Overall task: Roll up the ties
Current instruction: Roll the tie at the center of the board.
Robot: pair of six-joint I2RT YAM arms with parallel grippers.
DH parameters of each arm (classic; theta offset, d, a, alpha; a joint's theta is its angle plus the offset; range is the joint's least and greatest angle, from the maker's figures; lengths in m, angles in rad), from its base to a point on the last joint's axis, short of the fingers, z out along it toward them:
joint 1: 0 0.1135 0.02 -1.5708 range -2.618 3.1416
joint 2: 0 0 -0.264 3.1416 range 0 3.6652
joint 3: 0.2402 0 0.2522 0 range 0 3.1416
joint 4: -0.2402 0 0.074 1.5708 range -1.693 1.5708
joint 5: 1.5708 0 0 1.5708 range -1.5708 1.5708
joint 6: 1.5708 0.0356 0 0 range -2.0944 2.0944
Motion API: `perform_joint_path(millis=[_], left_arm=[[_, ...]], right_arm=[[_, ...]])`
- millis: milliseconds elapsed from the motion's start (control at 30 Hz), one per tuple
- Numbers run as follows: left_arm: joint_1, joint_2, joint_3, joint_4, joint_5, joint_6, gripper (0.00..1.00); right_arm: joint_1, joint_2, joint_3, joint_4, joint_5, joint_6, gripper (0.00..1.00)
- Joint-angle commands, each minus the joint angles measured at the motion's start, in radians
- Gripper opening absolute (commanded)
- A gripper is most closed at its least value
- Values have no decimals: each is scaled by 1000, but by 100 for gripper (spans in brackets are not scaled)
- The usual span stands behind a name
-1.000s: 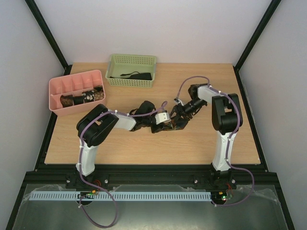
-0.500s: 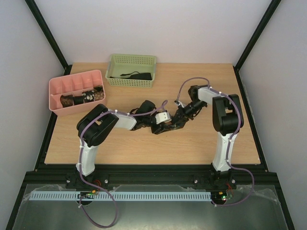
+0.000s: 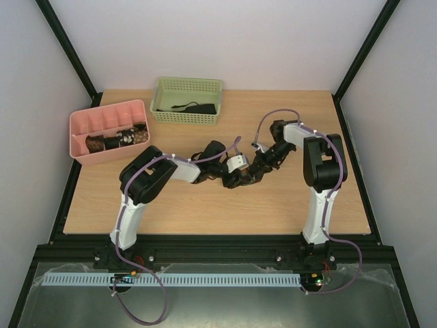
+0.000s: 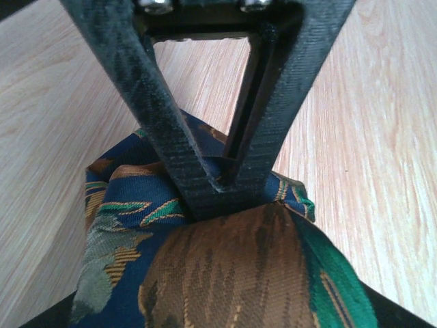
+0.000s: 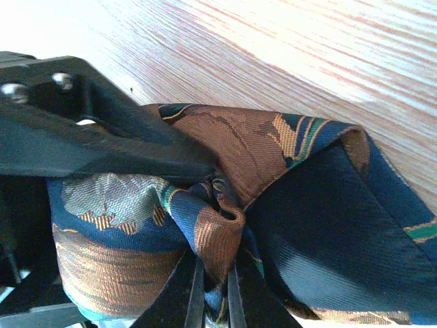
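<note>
**Top view.** The right gripper (image 3: 254,176) is now clenched; a second ago its jaws stood apart. The left gripper (image 3: 237,179) has let out wider over the same second. The left arm (image 3: 153,179) has swung its elbow to the right. Both grippers meet over the tie (image 3: 246,182), a dark bunch on the desk (image 3: 307,198), in front of the green basket (image 3: 184,116) and to its right. My reading: the hold is changing over, with the right pinning the fabric while the left takes over the coil. Left of the basket, the pink tray (image 3: 102,156) holds finished rolls (image 3: 116,140). One flat dark tie (image 3: 193,108) lies in the basket, so the job is partway along.

**Left wrist view.** The right jaws come down from above, tips together, pressed into blue, brown and green fabric. The coil (image 4: 225,273) fills the bottom of the frame. The left gripper's own jaws barely show, so I cannot tell whether they press the coil or stand slack.

**Right wrist view.** The right gripper's own jaws pinch a small fold (image 5: 218,232) at the coil's centre. One left jaw lies along the coil's top.

**Surface and room.** The desk is pale wood grain. Behind the basket are plain pale walls (image 3: 239,41) and a black frame post (image 3: 68,49).
</note>
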Motion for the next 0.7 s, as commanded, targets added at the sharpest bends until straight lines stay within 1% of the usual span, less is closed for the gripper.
perform_joint_path(millis=[0, 67, 100, 133, 200, 267, 333, 433, 567, 667], left_arm=[[-8, 34, 21, -39, -15, 1, 49], [-8, 17, -1, -84, -47, 40, 39], [-8, 4, -18, -103, -62, 64, 35], [-8, -11, -41, -126, -77, 87, 32], [-8, -27, -68, -176, -107, 138, 29], [-7, -29, -81, -223, -144, 179, 28], [-6, -28, -88, -246, -164, 200, 27], [-7, -21, -80, -266, -171, 209, 27], [-8, -18, -77, -270, -168, 214, 27], [-8, -19, -76, -272, -170, 216, 28]], right_arm=[[6, 83, -25, 63, 216, 12, 1], [3, 81, -10, 43, 199, 7, 6], [-3, 81, 3, 25, 185, 3, 11], [-16, 81, 19, 4, 160, 4, 18], [-53, 80, 49, -55, 82, 2, 32], [-93, 78, 87, -118, -3, -16, 42], [-130, 54, 85, -145, -60, -32, 50], [-145, 20, 52, -127, -53, -38, 59], [-144, 52, 43, -58, -26, 5, 68], [-127, 89, 58, -34, 26, 1, 69]])
